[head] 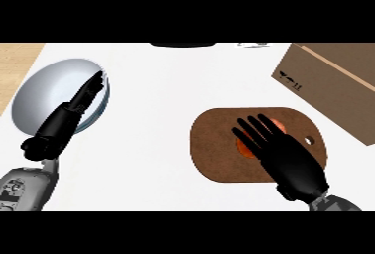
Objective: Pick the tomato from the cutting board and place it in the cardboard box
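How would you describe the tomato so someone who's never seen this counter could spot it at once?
On the white counter, find the brown cutting board beside the cardboard box. The tomato sits near the board's middle, mostly hidden under the black right hand. It is the only orange-red thing there.

right hand (293, 161) flat over tomato (244, 148) on cutting board (212, 154) | cardboard box (333, 87) at upper right | left hand (64, 120) over grey bowl (36, 94)

red-orange tomato (244, 148), partly hidden, on brown cutting board (215, 151), cardboard box (330, 89) just beside
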Available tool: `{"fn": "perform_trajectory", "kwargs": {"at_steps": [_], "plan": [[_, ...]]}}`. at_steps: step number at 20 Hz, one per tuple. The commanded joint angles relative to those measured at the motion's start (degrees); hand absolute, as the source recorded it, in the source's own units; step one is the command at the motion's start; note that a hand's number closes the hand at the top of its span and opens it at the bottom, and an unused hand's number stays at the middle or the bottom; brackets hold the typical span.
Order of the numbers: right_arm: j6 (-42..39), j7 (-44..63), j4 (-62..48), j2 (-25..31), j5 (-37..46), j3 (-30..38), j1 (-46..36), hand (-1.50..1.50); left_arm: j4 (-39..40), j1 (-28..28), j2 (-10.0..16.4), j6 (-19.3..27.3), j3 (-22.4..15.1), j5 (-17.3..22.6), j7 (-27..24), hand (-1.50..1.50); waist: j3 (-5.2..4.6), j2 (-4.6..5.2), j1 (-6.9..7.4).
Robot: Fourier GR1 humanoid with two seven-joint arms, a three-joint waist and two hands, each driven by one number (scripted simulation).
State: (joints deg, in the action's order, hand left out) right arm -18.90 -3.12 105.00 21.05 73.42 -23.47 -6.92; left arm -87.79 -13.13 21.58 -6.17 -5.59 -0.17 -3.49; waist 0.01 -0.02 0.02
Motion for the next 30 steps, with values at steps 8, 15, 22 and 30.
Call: {"fn": "perform_trajectory", "kwargs": {"at_steps": [8,15,22,30], "plan": [[-0.3,-4.2,-8.1,-5.9,3.1,1.3,-3.8,-1.5,3.7,-0.6,-4.5,-2.7,2.7,-4.1,-2.5,0.0,-0.01,0.03,-0.02],[6.1,-3.1,-15.6,-8.2,8.2,2.9,-4.0,-1.5,4.0,-1.7,-2.7,-7.3,7.1,-2.5,-3.1,0.0,-0.01,0.06,0.0],[6.2,-7.8,-20.5,-7.1,7.3,6.9,-5.3,-1.5,-6.7,5.0,-8.2,-4.4,2.1,-7.2,1.9,0.0,0.0,-0.03,0.15],[16.8,-15.8,-28.1,-8.8,8.5,6.0,-11.0,1.5,-1.7,0.6,-7.1,-6.3,5.6,-6.6,1.1,0.0,0.01,0.09,0.3]]}}
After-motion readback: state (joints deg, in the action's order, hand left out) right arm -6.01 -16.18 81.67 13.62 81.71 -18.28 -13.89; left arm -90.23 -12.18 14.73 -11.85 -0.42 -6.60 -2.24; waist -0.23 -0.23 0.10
